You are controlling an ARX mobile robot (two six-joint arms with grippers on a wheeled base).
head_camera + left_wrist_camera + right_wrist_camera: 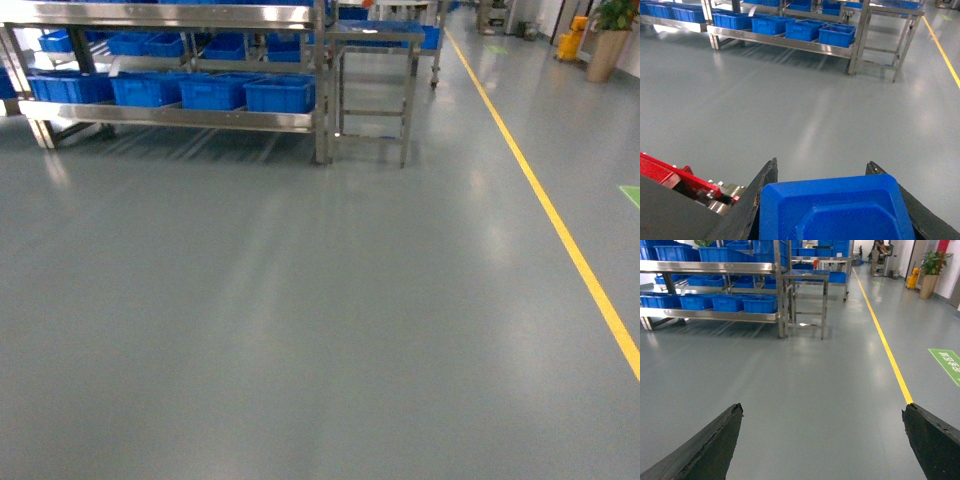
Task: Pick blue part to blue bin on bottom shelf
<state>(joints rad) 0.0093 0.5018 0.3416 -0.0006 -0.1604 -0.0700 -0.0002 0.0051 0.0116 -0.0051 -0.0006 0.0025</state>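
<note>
Clamped between the left gripper [822, 200]'s black jaws, the moulded blue plastic part [835, 210] is picked, while the right gripper [822, 440] gapes empty and the blue bins [245, 92] on the steel bottom shelf [170, 117] remain well ahead, unreached.

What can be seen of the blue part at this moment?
The blue part shows only in the left wrist view, at the bottom edge. It looks like smooth moulded plastic, saturated blue, with rounded corners and a raised rim around a recessed centre. It sits between the two black fingers of the left gripper, which press its sides. Its lower portion is cut off by the frame. Grey floor lies beyond it.
</note>
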